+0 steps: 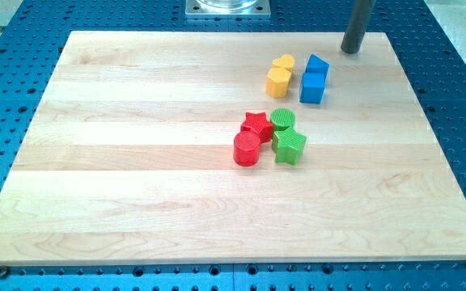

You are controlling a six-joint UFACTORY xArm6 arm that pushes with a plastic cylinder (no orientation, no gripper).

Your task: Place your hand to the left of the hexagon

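A yellow hexagon [277, 82] sits right of centre in the upper part of the wooden board [136, 162]. A yellow heart [282, 63] touches it just above. Two blue blocks stand to their right: an upper one [317, 66] whose shape I cannot make out and a blue cube [312, 87] below it. My tip [350, 51] rests near the board's top edge, up and to the right of the blue blocks and well to the right of the hexagon. It touches no block.
A cluster lies near the board's middle: a red star [256, 124], a red cylinder [247, 149], a green cylinder [282, 120] and a green star [289, 147]. A metal base plate [227, 7] sits beyond the top edge.
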